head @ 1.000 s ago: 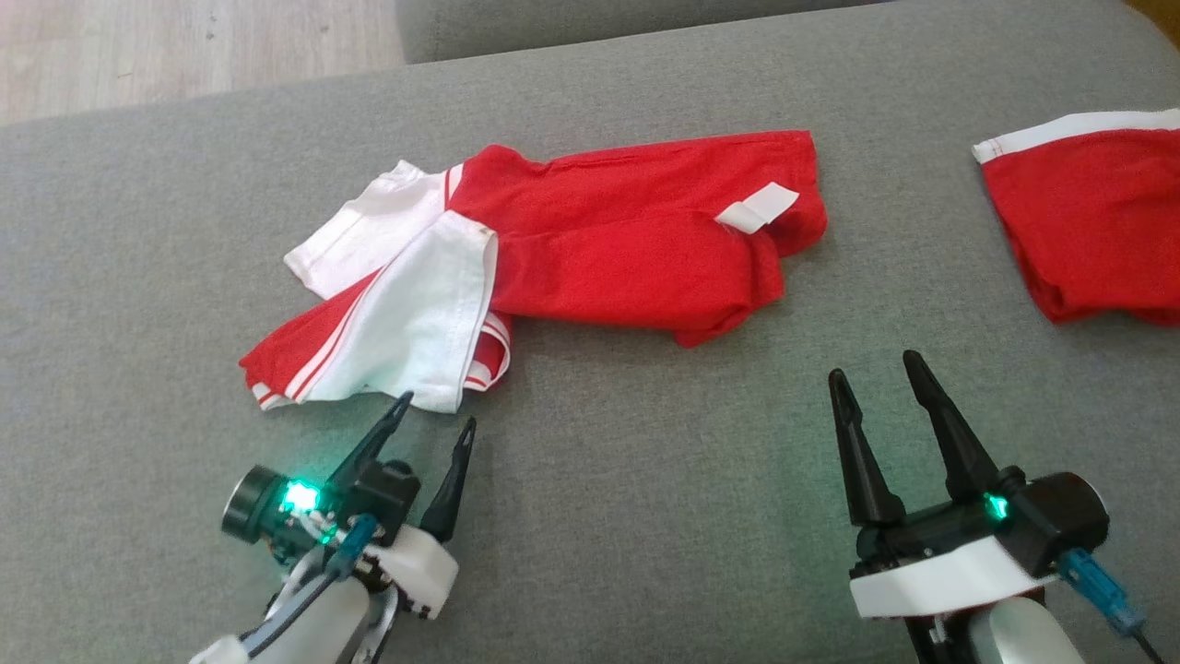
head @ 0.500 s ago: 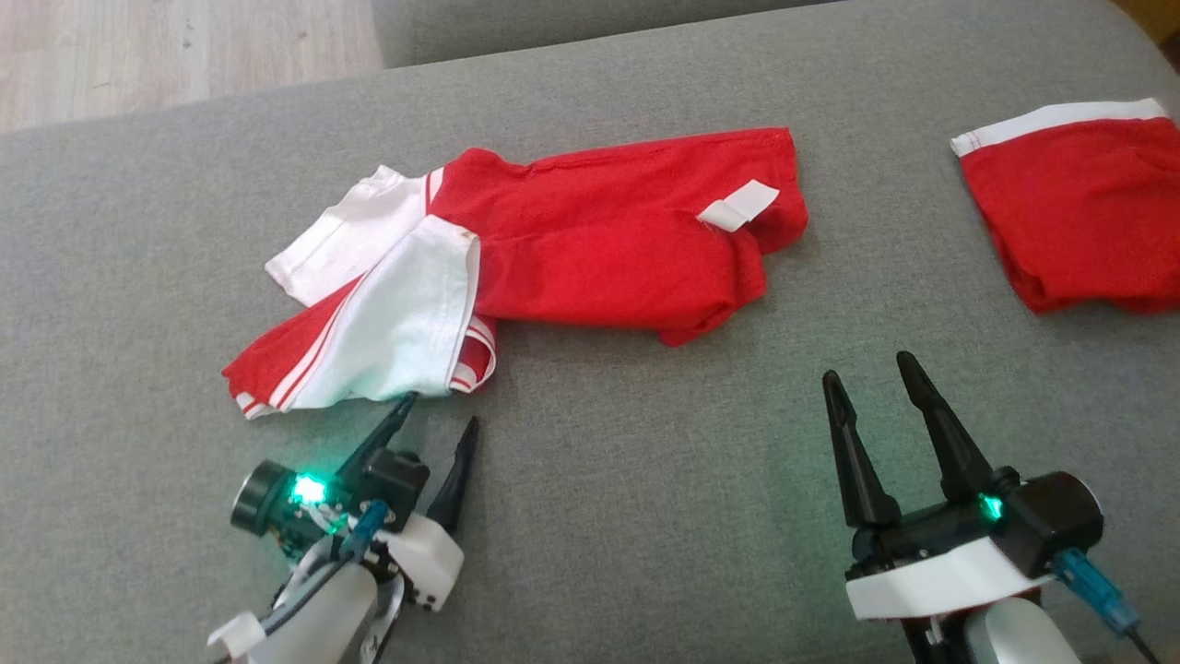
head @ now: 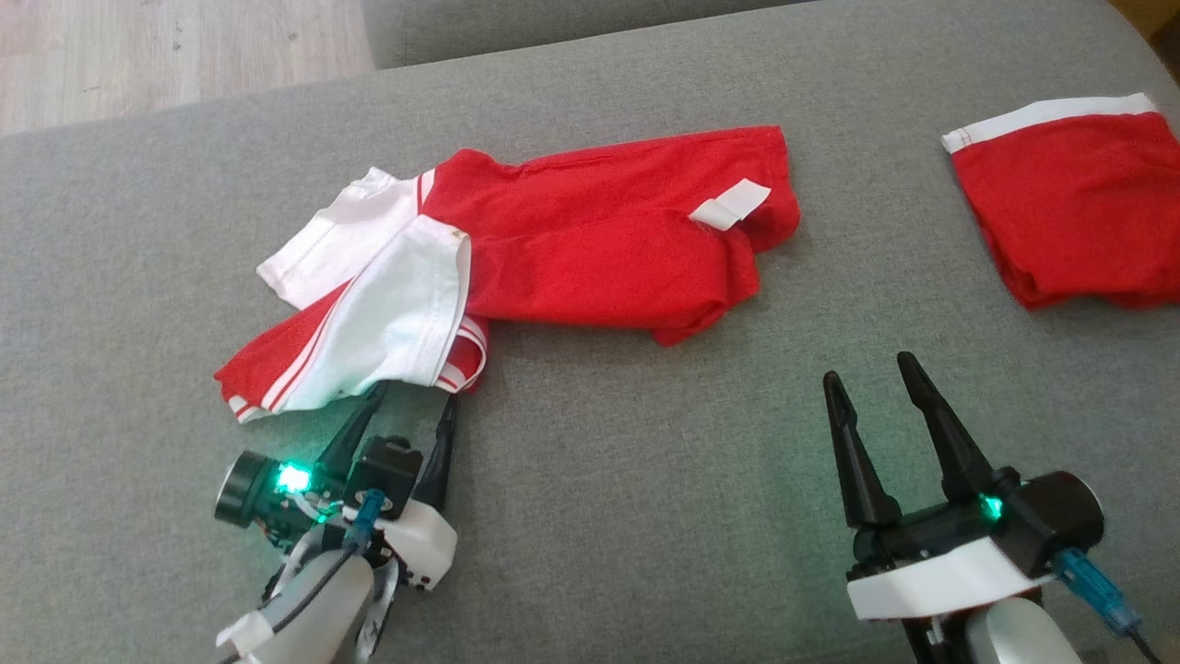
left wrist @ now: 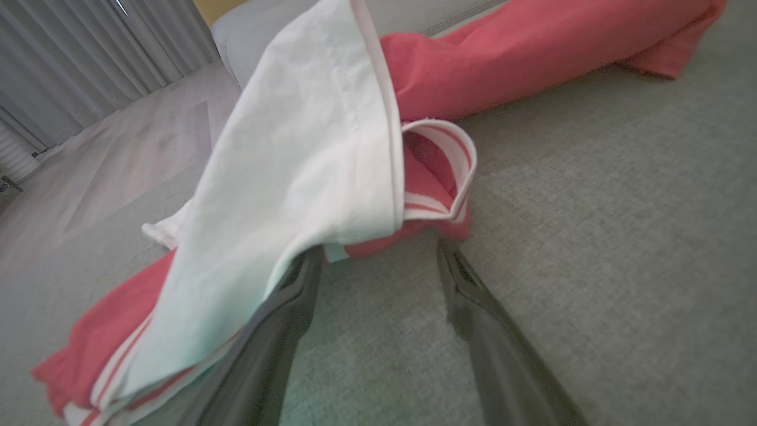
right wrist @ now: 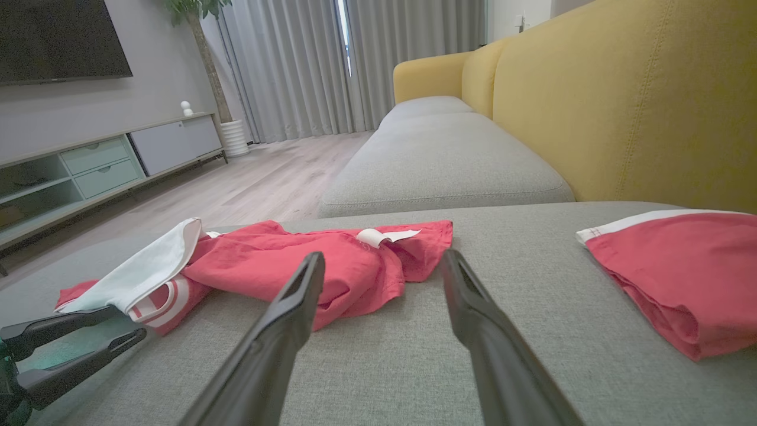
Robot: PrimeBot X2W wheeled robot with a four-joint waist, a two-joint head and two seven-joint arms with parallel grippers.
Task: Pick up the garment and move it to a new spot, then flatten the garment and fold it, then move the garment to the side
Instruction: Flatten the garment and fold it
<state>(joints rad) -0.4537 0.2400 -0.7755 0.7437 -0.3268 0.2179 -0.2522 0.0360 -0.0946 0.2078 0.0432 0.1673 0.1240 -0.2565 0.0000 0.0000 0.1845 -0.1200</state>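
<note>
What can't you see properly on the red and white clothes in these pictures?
1. Left wrist view: the garment hangs over one tip of the left jaws, hiding what that tip touches.
2. Left wrist view: the garment's far end runs off the top edge.
3. Head view: the second red garment is cut off by the right edge.
4. Head view: the white tag is too small to read.

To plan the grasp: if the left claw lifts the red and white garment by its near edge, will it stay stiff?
Probably not: the garment lies in soft folds, so it would likely hang limp from the left claw. It looks thin, so probably light. It may drag on the textured cushion.
</note>
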